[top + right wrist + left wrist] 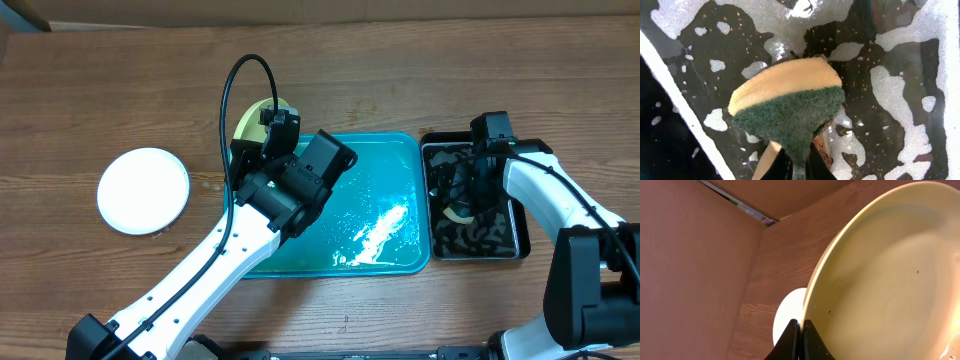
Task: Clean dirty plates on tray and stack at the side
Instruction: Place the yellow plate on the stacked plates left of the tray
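Here, the left gripper [801, 332] has its fingers pinched shut on the rim of the pale yellow-green plate [890, 280]. The plate is held tilted on edge, its glossy face carrying a few tiny dark specks. From overhead it sits above the far left corner of the tray [395, 165], a teal rectangle that is wet and shiny, with a white streak of glare [375, 235] along its near half. Just right of the tray, the right gripper [799, 162] reaches into the black tub [480, 256]. Its fingers are clamped on a sponge [790, 100], yellow on one side and green scourer on the other, above dark water patched with suds and brown flecks. Well to the left, a white plate [143, 190] lies flat on the wooden table [400, 60]. Beyond it, a strip of print [735, 202] between brown panels is too small to read.
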Robot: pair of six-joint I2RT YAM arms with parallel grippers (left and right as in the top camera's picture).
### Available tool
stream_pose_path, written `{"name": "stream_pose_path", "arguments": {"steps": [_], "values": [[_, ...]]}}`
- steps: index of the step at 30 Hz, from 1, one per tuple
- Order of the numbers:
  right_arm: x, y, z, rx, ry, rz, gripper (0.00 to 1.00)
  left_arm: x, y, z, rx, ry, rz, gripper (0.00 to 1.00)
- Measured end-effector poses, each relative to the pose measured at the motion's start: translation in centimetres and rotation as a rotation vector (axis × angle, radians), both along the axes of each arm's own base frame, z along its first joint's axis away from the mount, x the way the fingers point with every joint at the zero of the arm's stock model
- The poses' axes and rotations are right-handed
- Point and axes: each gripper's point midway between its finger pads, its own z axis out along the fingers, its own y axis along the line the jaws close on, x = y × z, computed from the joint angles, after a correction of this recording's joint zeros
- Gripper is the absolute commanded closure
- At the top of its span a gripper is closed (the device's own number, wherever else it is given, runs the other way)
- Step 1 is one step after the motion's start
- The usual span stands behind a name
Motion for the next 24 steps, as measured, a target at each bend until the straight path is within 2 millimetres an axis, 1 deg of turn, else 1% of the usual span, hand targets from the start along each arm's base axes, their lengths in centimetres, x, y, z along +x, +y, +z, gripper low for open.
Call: {"name": "stream_pose_path", "arguments": {"steps": [8,11,14,17,21,24], "values": [[0.0,0.0,0.0,0.000,0.001,0.000,0.95,-0.1,0.2,-0.1,0.003,0.007,0.005,0.96],[0.0,0.0,0.0,0.000,0.002,0.000,0.95,-0.1,1.1,-0.7,-0.013,0.042,0.025,0.96],[-0.1,0.0,0.0,-0.001,0.004,0.000,0.95,-0.1,3.3,-1.7,-0.056,0.089,0.084,0.96],[-0.1,0.0,0.0,0.000,0.005,0.000,0.95,-0.1,6.0,-3.0,-0.133,0.134,0.163,0.96],[-0.1,0.0,0.0,0.000,0.004,0.000,0.95,-0.4,10.1,-5.1,-0.285,0.195,0.285,0.96],[-0.1,0.0,0.0,0.000,0.005,0.000,0.92,-1.0,13.7,-6.6,-0.442,0.221,0.397,0.96]]}}
